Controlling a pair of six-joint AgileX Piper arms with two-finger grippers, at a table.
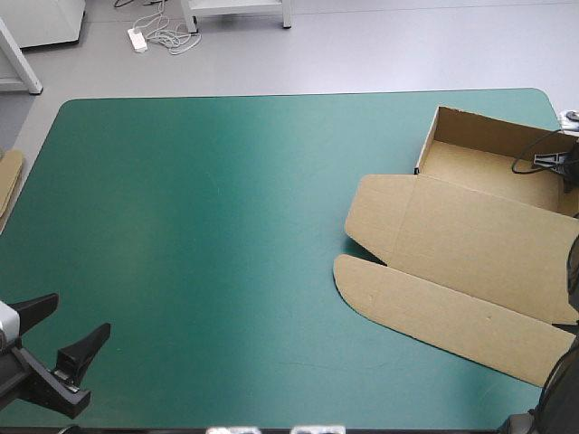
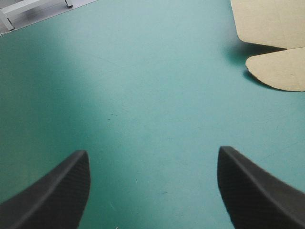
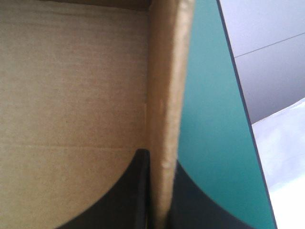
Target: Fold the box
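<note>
I see the box [image 1: 470, 235] on the right side of the table [image 1: 208, 226], on the teal-green cover. It is half formed: the tray part is at the table's far-right corner with its far and left walls upright and the inside open. The brown lid panel lies flat toward the table's near edge. The lid has an angled side flap and a long rounded front flap, with crease lines showing. The right gripper [image 3: 159, 157] is clamped on an upright tray wall, one black finger inside the tray and one outside. A strip of cover runs between that wall and the table's edge. The left gripper [image 1: 65, 327] is at the table's near-left corner, spread wide over bare cover and grasping nothing. An edge of spare board [image 1: 9, 176] shows at the table's left edge.
</note>
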